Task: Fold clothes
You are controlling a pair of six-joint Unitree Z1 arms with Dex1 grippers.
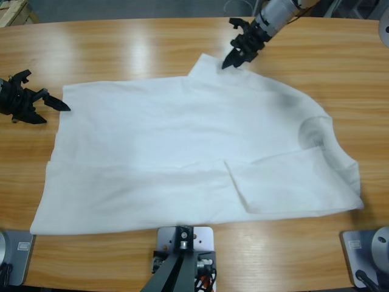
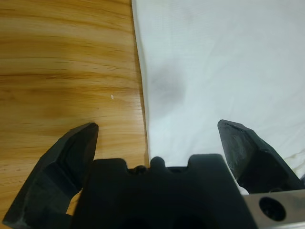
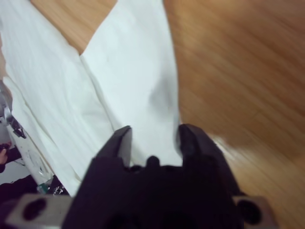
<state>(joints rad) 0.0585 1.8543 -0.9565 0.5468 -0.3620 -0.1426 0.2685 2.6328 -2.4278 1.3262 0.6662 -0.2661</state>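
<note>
The white T-shirt (image 1: 182, 140) lies spread flat on the wooden table (image 1: 121, 48), collar (image 1: 316, 131) to the right and hem to the left. Its near sleeve (image 1: 285, 182) is folded in over the body. My left gripper (image 1: 55, 114) sits at the hem's far left corner, jaws wide open. In the left wrist view the left gripper (image 2: 157, 129) straddles the cloth's edge (image 2: 143, 95). My right gripper (image 1: 230, 62) comes down from the top onto the far sleeve (image 1: 213, 67). Seen from the right wrist, the right gripper (image 3: 155, 136) has its jaws narrowly apart with the sleeve (image 3: 138, 62) between them.
Bare wood (image 1: 340, 61) surrounds the shirt along the far side and at both ends. The shirt's near edge (image 1: 121, 226) lies close to the table's front.
</note>
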